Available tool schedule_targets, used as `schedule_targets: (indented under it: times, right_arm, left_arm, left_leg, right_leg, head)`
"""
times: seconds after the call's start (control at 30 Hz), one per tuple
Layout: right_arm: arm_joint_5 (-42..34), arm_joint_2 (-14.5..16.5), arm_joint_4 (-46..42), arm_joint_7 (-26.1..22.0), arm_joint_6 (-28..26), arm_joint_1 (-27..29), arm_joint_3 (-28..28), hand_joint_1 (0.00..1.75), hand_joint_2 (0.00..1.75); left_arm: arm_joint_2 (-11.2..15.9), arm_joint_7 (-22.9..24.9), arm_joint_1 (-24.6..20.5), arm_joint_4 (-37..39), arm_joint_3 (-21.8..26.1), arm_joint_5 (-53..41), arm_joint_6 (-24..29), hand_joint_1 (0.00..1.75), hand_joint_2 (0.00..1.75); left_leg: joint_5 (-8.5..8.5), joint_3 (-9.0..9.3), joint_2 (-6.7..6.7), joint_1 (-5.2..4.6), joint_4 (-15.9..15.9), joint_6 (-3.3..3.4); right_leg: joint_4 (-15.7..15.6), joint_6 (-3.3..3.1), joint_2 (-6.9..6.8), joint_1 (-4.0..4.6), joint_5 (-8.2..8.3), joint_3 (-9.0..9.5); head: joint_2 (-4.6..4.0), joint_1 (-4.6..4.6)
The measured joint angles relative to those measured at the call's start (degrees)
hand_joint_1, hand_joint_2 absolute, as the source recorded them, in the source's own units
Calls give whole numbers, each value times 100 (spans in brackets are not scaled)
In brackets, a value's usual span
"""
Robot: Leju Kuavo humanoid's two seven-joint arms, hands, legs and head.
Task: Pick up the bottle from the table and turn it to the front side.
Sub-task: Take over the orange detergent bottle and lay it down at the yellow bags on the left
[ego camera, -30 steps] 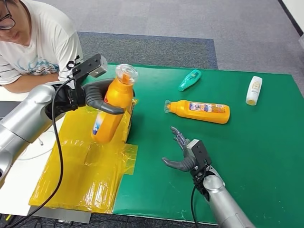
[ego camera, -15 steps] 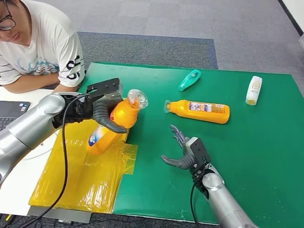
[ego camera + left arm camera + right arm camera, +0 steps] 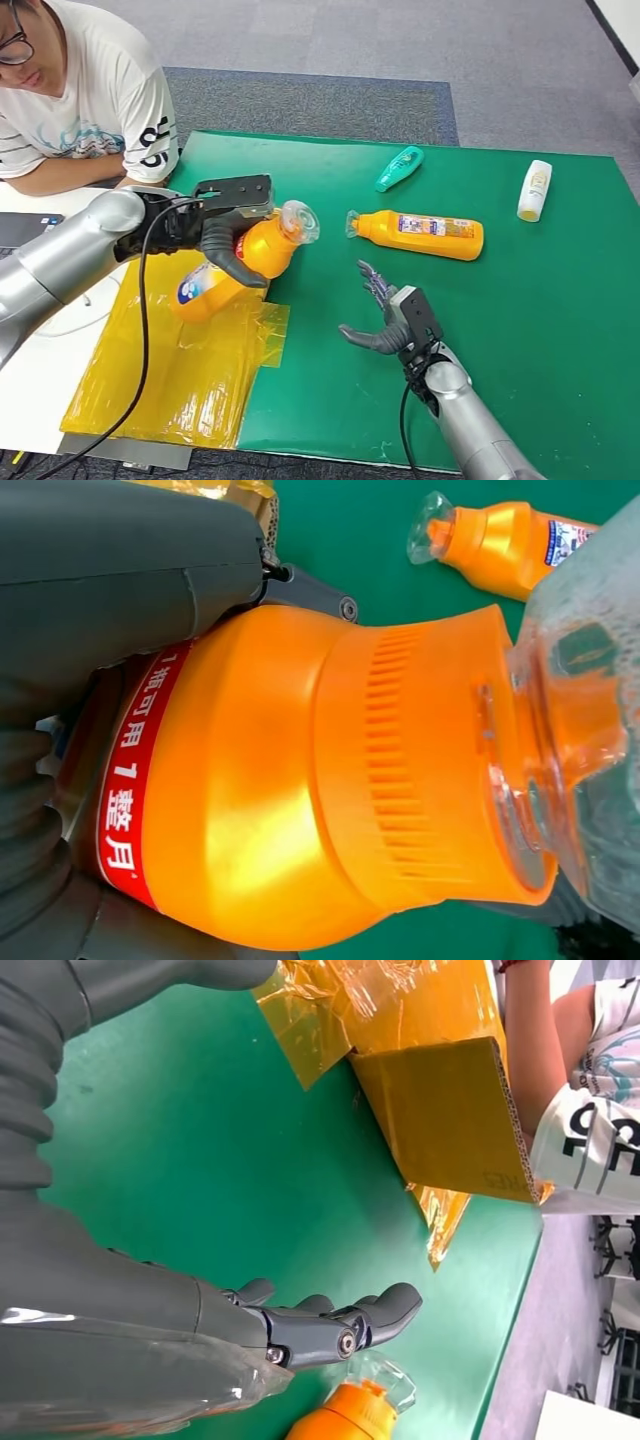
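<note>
My left hand [image 3: 219,238] grips an orange bottle [image 3: 241,262] with a clear cap [image 3: 300,219], tilted almost flat just above the yellow taped sheet [image 3: 181,360], cap pointing right. The left wrist view shows that orange bottle [image 3: 317,780] close up, its red label band under my fingers [image 3: 121,570]. A second orange bottle [image 3: 419,235] lies on its side on the green table [image 3: 528,330], cap to the left. My right hand [image 3: 386,322] hovers open above the table, fingers spread, below that lying bottle; its fingers [image 3: 332,1325] hold nothing.
A teal bottle [image 3: 399,168] and a white bottle [image 3: 535,190] lie toward the table's far edge. A person in a white shirt [image 3: 83,95] sits at the far left, beside a white desk. The cardboard edge [image 3: 453,1120] of the yellow sheet stands up slightly.
My left hand has lowered and tipped the orange bottle from nearly upright to almost lying, cap swinging to the right. The right hand has barely moved.
</note>
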Motion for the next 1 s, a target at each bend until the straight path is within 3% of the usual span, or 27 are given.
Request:
schedule_targets:
  times: [0.53, 1.0]
  right_arm:
    - [-78, -2, -34, 47, -51, -82, 6, 0, 175]
    - [-74, 0, -115, 61, -102, -173, 6, 0, 175]
  left_arm:
    - [-68, -85, -792, -75, -1044, -875, -236, 175, 175]
    - [-249, -606, -675, 40, -1454, -1112, 326, 175, 175]
  left_leg:
    - [0, -2, 0, 0, 1, 0]
    - [0, -3, 0, 0, 1, 0]
  right_leg:
    - [1, 0, 0, 0, 0, -3]
    - [3, -1, 0, 0, 1, -3]
  head:
    - [-1, 1]
    - [-2, 1]
